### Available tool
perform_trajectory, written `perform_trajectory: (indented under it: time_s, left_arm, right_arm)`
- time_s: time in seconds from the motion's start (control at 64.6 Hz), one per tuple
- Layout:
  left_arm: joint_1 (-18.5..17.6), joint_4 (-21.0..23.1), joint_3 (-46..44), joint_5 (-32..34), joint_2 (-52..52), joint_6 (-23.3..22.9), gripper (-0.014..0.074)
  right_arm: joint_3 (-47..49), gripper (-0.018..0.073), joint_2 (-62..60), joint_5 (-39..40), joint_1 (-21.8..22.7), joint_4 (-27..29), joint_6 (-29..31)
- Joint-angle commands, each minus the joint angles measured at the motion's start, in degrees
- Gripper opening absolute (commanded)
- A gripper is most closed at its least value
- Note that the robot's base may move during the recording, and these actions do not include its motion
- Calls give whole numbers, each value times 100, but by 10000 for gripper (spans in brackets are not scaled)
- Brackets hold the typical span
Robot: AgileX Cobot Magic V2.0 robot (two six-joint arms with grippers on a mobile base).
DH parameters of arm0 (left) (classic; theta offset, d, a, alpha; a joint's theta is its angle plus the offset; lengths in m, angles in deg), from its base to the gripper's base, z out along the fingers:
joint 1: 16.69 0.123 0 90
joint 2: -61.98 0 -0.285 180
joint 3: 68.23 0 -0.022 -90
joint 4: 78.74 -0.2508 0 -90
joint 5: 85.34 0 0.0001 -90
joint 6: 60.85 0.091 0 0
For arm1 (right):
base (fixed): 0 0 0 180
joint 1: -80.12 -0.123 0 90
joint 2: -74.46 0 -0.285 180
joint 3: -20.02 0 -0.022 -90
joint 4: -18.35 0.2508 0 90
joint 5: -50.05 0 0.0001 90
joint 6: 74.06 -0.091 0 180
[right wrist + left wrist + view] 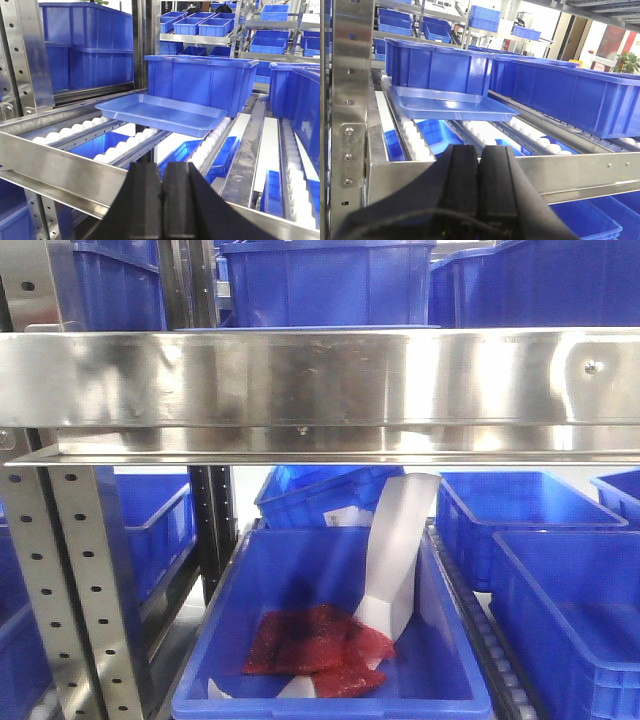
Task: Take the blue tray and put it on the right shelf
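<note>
The blue tray is a shallow light-blue tray lying on the white rollers of the steel shelf, just in front of a deep blue bin. It also shows in the right wrist view. My left gripper is shut and empty, short of the shelf's front beam, well back from the tray. My right gripper is shut and empty, also short of the front beam. In the front view the broad steel beam fills the upper half; the tray is hidden there.
Deep blue bins stand on the shelf to the right and behind the tray. Perforated steel uprights stand at the left. Below the beam a blue bin holds red material and a white scoop.
</note>
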Motion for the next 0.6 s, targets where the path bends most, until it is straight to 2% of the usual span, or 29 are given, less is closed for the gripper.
perform_trajectory:
  time_s: [0.0, 0.232, 0.31, 0.356, 0.464, 0.588]
  left_arm:
    - [-37, -23, -166, 504, -34, 35, -48]
    - [-37, -23, -166, 504, -34, 35, -48]
    - [-37, -23, -166, 504, -34, 35, -48]
    - [-37, -23, -166, 504, -34, 35, -48]
    - [-37, -23, -166, 504, -34, 35, -48]
    - [-37, -23, -166, 504, -34, 35, -48]
  right_arm:
    - [178, 50, 23, 491, -14, -93, 55]
    - [157, 50, -26, 326, -5, -93, 76]
    - [-22, 50, -258, 227, 81, 25, 603]
    - [-195, 50, -432, 222, 289, 359, 1107]
    - [-814, 50, -957, 445, 1027, 1651, 1921]
    - [-1525, 50, -1521, 915, 2001, 1791, 1990]
